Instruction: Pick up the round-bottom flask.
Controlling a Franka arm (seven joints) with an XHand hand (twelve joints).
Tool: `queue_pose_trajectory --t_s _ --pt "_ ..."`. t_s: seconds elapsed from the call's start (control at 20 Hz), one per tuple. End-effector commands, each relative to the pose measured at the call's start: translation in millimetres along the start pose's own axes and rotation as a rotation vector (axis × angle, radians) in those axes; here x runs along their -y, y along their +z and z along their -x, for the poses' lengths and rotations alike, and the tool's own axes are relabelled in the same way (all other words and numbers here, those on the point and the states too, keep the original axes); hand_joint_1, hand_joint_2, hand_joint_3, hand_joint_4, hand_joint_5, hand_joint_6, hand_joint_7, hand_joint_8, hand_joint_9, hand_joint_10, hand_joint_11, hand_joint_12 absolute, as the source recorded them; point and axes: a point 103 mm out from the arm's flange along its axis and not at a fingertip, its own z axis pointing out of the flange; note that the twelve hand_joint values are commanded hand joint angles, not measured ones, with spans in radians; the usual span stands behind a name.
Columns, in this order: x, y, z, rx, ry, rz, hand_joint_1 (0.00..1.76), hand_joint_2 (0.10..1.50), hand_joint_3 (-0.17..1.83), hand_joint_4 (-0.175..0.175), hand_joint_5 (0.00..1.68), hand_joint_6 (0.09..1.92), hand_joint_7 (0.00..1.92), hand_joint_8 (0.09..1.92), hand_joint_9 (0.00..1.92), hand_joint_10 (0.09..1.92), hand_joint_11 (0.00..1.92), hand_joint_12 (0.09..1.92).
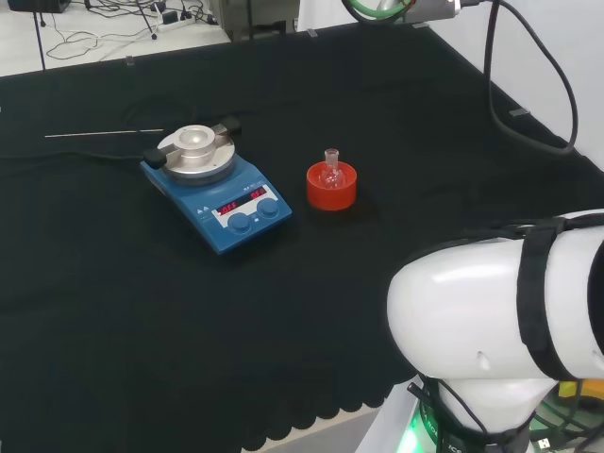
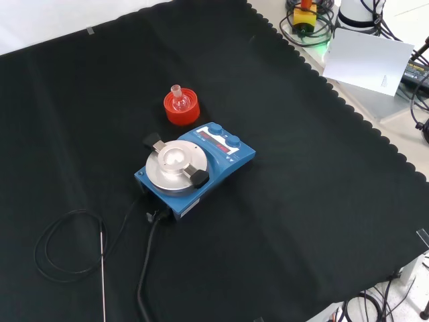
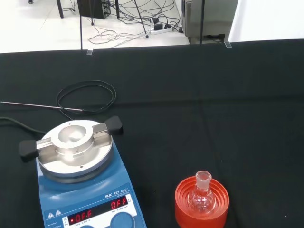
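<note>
One flask [image 1: 331,168] upright on red stand [image 1: 331,190]

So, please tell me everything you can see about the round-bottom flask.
The round-bottom flask is small and of clear glass, with a round bulb and a short neck that points up. It looks empty. It sits upright in a red ribbed ring stand on the black cloth, beside the blue stirrer plate, apart from it. Nothing else touches it.

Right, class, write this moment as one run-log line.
stage: before reach | round-bottom flask: upright in red ribbed stand, untouched | blue hotplate stirrer: left of stand in head view
</note>
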Motion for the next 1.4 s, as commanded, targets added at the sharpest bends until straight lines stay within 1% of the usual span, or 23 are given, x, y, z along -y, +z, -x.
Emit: queue_pose_trajectory --t_s 0.05,0.1,0.15,0.2,0.25,0.4,0.65,0.7,0.8,0.95,1.1,1.25,1.4 --pt "-0.3 -0.1 0.3 0.005 0.002 0.010 0.43 1.00 0.70 -0.008 0.41 0.12 0.35 0.82 0.47 0.90 0.36 1.38" --pt "-0.8 0.0 1.0 0.003 0.002 0.008 0.30 1.09 0.57 0.002 0.41 0.12 0.21 0.70 0.33 0.78 0.19 1.39" --pt "-1.3 0.4 1.3 0.002 0.002 0.008 0.23 1.15 0.48 0.007 0.41 0.12 0.14 0.63 0.27 0.71 0.11 1.39" --pt "-1.8 0.8 1.9 0.002 0.003 0.006 0.20 1.19 0.42 0.009 0.41 0.12 0.11 0.59 0.24 0.67 0.07 1.40" --pt "-1.5 1.1 -4.5 0.012 0.002 0.010 0.19 1.21 0.38 0.010 0.42 0.12 0.10 0.57 0.22 0.65 0.06 1.40" --pt "-2.8 2.5 -6.1 0.011 0.003 0.004 0.18 1.23 0.35 0.011 0.42 0.11 0.09 0.55 0.21 0.64 0.05 1.40" --pt "-11.7 14.7 7.9 -0.008 0.021 -0.014 0.18 1.23 0.34 0.011 0.42 0.11 0.10 0.55 0.22 0.64 0.05 1.40" --pt "-13.7 18.5 10.5 -0.003 0.025 -0.013 0.18 1.23 0.33 0.011 0.42 0.11 0.10 0.55 0.22 0.64 0.05 1.40" --pt "-18.3 30.5 18.0 -0.023 0.034 -0.031 0.19 1.23 0.33 0.011 0.42 0.11 0.10 0.55 0.22 0.64 0.05 1.40" --pt "-27.4 48.3 38.0 -0.044 0.050 -0.058 0.19 1.23 0.32 0.011 0.42 0.11 0.10 0.55 0.22 0.64 0.05 1.40" --pt "-45.5 66.7 62.9 -0.071 0.061 -0.087 0.21 1.23 0.32 0.010 0.42 0.11 0.10 0.55 0.23 0.64 0.05 1.40" --pt "-73.0 89.7 94.6 -0.102 0.077 -0.131 0.21 1.22 0.31 0.009 0.42 0.11 0.11 0.55 0.23 0.64 0.05 1.40" --pt "-103.2 111.9 117.8 -0.125 0.078 -0.158 0.22 1.22 0.31 0.008 0.42 0.11 0.11 0.55 0.23 0.64 0.06 1.40"
